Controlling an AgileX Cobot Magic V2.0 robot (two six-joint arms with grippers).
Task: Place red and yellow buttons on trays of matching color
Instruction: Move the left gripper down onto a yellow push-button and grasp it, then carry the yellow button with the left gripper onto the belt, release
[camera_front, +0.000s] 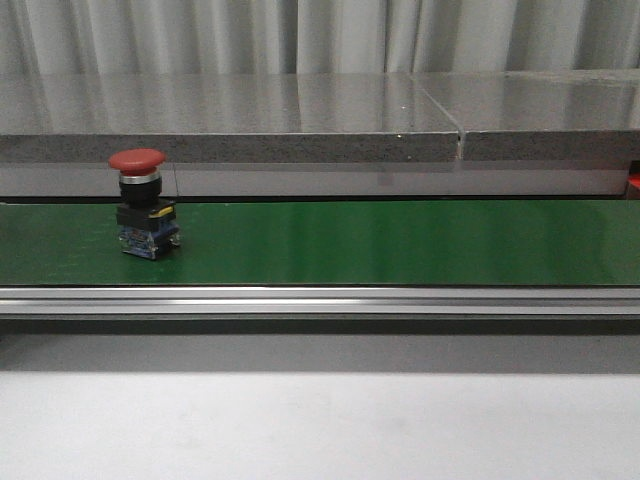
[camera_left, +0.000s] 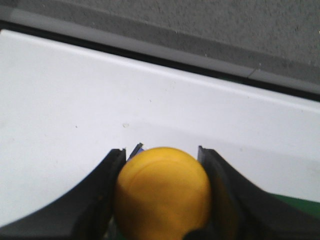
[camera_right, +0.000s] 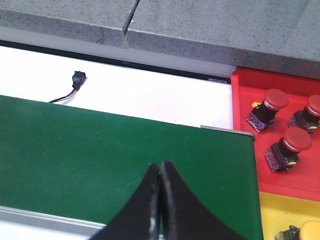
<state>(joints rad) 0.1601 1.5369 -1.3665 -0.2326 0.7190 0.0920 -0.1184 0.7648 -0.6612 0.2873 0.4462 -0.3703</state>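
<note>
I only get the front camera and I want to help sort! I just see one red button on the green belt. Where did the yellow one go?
Observer: The left gripper has a yellow button clamped between its fingers.
Child: Are any reds sorted yet?
Observer: Yes, three red buttons sit in the red tray, seen from the right wrist.
Child: Is the other hand carrying something?
Observer: No, the right gripper is shut and empty, above the green belt.
</note>
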